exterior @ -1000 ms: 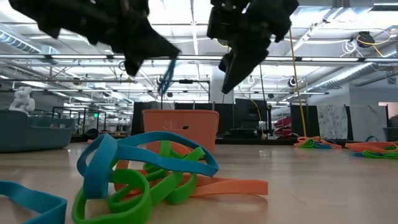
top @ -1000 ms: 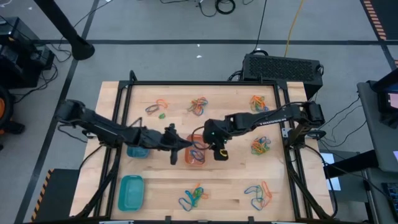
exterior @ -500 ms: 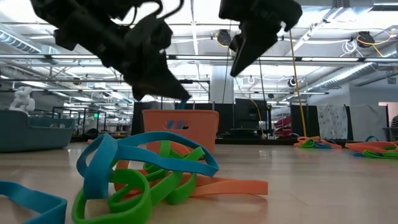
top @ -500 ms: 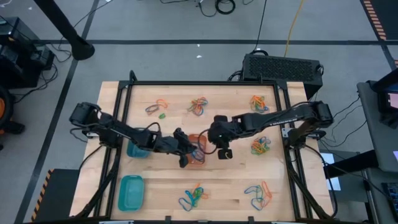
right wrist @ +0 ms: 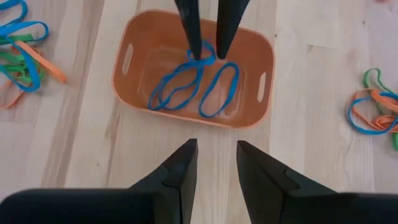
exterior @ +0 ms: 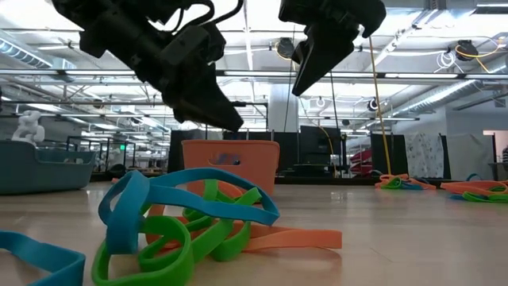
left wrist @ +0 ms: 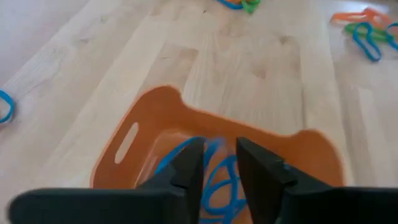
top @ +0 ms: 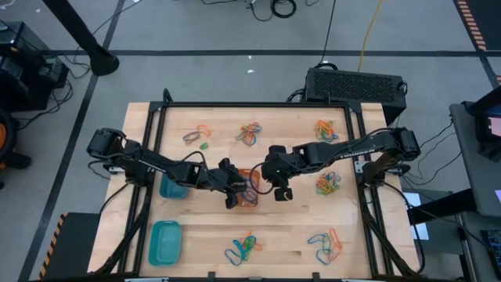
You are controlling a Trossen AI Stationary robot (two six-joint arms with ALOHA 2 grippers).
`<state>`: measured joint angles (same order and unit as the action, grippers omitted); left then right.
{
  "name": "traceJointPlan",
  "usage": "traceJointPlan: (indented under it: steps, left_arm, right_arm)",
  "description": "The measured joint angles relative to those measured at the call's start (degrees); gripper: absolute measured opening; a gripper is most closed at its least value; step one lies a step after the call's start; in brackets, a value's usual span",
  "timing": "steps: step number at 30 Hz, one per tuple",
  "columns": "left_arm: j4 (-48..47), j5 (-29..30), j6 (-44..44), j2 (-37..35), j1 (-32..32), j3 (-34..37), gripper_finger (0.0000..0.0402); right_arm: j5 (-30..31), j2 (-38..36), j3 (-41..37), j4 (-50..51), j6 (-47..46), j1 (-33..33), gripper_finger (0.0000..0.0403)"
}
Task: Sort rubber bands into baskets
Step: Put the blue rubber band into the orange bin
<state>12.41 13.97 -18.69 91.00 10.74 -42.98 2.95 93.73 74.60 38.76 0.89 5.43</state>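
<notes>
A: From above, where is everything relative to the orange basket (top: 247,189)?

B: The left gripper (top: 232,189) hangs over the basket's left edge, and the right gripper (top: 281,188) hovers just beside its right edge. One teal basket (top: 172,189) sits to its left under the left arm, and the other teal basket (top: 164,242) lies well apart, toward the near left corner. Heaps of rubber bands (top: 327,183) ring the orange basket on every side.

A: And level with the table?

B: Both grippers sit above the orange basket's rim — the left one points down at it, likely so that a band falls inside and not onto the wood. A blue, green and orange tangle (exterior: 186,220) lies in front of the basket.

A: What does the left wrist camera show?

B: The left fingers stand narrowly apart right over the basket's inside, with the blue bands (left wrist: 217,177) lying below them. Nothing is visibly pinched.

A: So the bands are down?

B: From the right wrist, yes — two blue loops lie flat on the basket floor, and the left fingertips (right wrist: 194,37) end at one loop. The right gripper's own fingers are slightly parted and hold nothing; it seems to wait there, clear of the drop.
</notes>
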Motion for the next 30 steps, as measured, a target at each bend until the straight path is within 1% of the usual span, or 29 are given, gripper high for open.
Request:
traceJointPlan:
  steps: [3, 8, 12, 15, 19, 24, 30]
  left_arm:
    - [-1.22, -0.25, 1.34, -0.79, -0.2, 0.02, 0.013]
    - [-4.32, -0.74, 5.69, -3.32, -0.24, -1.12, 0.0136]
    - [-9.25, -6.98, 8.51, -7.25, 0.5, -3.21, 0.0137]
    - [-12.46, -10.73, 8.53, -10.17, 3.04, -3.65, 0.0137]
    - [-12.39, -11.59, 8.46, -11.31, 8.33, -3.63, 0.0137]
    - [-11.08, -11.64, 7.86, -10.22, 14.63, -3.61, 0.0137]
    - [-5.49, -10.7, 7.09, -6.3, 19.56, -3.63, 0.0137]
  right_arm:
    - [-0.03, 0.0, -0.02, -0.07, 0.0, 0.0, 0.0105]
    - [-0.05, 0.0, -0.04, -0.43, -0.29, 0.0, 0.0105]
    - [-0.26, 0.0, -0.04, -0.17, -1.17, 0.26, 0.0105]
    - [-0.25, 0.0, -0.04, 0.1, -1.68, 1.02, 0.0105]
    - [-0.25, 0.0, -0.06, 0.15, -1.66, 2.36, 0.0105]
    - [-0.25, 0.01, -0.06, -0.37, -1.82, 3.8, 0.0105]
    - [-0.23, 0.02, -0.04, -0.93, -3.55, 5.26, 0.0105]
